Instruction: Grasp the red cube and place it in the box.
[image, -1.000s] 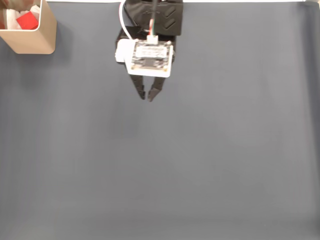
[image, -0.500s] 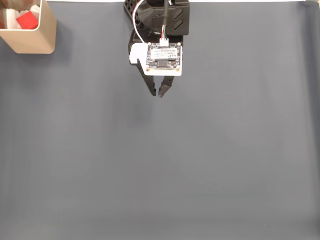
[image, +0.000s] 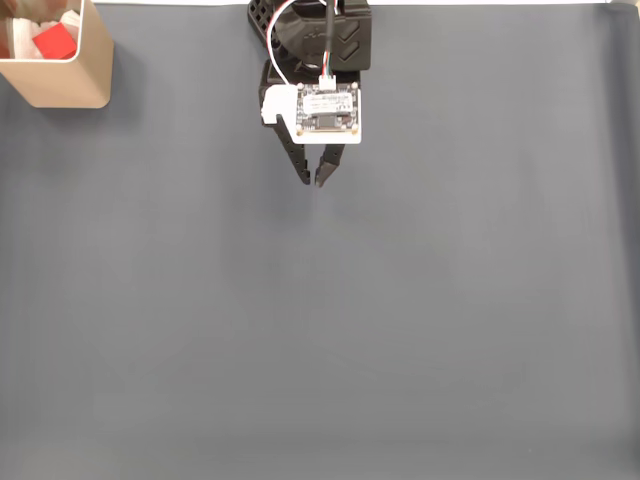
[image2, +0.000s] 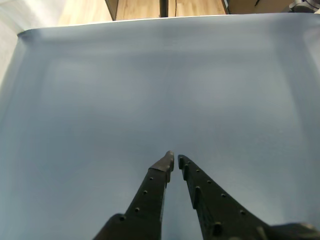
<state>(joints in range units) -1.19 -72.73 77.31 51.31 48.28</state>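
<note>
In the fixed view the red cube lies inside the beige box at the top left corner, resting on white material. My gripper hangs over the bare grey mat near the top centre, far to the right of the box, fingers pointing down the picture. Its jaws are nearly together with nothing between them. In the wrist view the two black fingertips almost meet above the mat, and the gripper holds nothing.
A grey mat covers the whole table. The arm's black body and a white circuit board sit at the top centre. In the wrist view the mat's far edge meets a wooden floor.
The gripper swung right from its place a second ago, then drew back slightly toward the top edge. Its jaws stayed closed and empty. The cube stayed in the box.
</note>
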